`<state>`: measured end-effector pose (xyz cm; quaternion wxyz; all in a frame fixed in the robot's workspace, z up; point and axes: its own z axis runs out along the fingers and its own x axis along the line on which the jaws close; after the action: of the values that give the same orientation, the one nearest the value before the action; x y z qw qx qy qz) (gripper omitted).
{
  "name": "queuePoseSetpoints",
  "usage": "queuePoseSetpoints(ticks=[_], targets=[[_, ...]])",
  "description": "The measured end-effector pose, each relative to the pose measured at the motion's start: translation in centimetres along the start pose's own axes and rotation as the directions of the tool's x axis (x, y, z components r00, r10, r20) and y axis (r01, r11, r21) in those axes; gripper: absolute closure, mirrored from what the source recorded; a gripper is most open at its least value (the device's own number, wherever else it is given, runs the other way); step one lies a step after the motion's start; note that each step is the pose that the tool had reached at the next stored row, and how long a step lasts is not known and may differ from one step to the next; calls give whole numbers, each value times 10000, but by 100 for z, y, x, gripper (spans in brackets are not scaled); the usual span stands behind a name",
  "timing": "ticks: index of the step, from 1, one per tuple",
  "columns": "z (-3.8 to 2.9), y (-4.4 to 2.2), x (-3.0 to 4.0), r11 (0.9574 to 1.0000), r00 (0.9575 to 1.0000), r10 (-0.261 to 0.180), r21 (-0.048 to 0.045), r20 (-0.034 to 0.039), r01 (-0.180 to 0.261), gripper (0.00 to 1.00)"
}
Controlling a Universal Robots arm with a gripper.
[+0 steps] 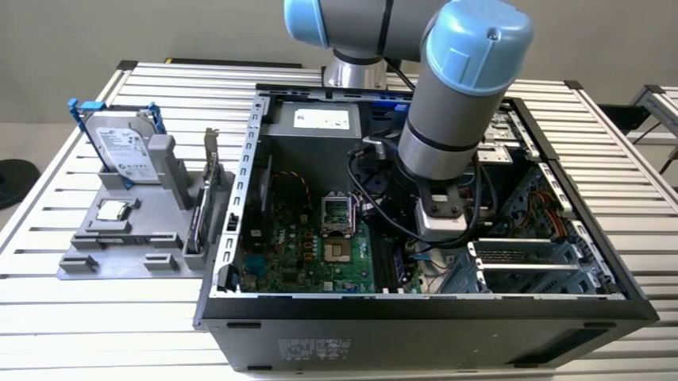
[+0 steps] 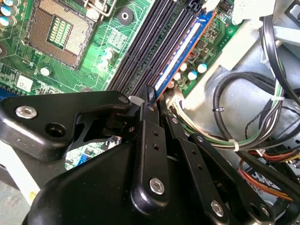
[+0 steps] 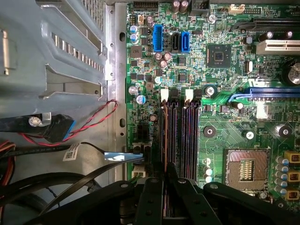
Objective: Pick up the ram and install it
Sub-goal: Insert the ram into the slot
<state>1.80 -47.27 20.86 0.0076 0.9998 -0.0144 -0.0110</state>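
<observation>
Hand [image 2: 152, 101] clamped on the middle of the ram [image 2: 180, 58], which stands on edge in the outermost memory slot [image 3: 165, 136] of the motherboard [image 3: 225, 70], its long axis running along the slot toward 1 o'clock in the second wrist view.

No print is proving readable. The pale label on the hard drive [image 1: 120, 148] left of the computer case [image 1: 424, 317] is showing only blurred marks, as is the case's front sticker [image 1: 313, 348].

Slatted alu table [image 1: 95, 317], beige floor [image 1: 43, 63], 2nd table [image 1: 659, 107] at exterior view's right.
</observation>
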Motion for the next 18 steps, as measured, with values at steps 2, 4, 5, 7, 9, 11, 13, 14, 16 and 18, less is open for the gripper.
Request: queuePoseSetpoints(ticks=[2, 4, 5, 7, 9, 11, 13, 14, 16, 18], targets=[[5, 0, 1, 10000, 10000, -1, 0, 11, 1, 100], [9, 0, 1, 10000, 10000, -2, -2, 25, 2, 100], [10, 0, 1, 10000, 10000, -1, -2, 25, 1, 100], [10, 0, 1, 10000, 10000, -2, -3, 26, 2, 100], [11, 0, 1, 10000, 10000, -2, -1, 25, 2, 100], [11, 0, 1, 10000, 10000, -2, -1, 25, 2, 100], [11, 0, 1, 10000, 10000, -2, -1, 25, 2, 100], [12, 0, 1, 10000, 10000, -1, -1, 25, 1, 100], [15, -3, 1, 10000, 10000, -2, 12, 26, 2, 0], [14, -1, 1, 10000, 10000, -2, 4, 25, 1, 0]])
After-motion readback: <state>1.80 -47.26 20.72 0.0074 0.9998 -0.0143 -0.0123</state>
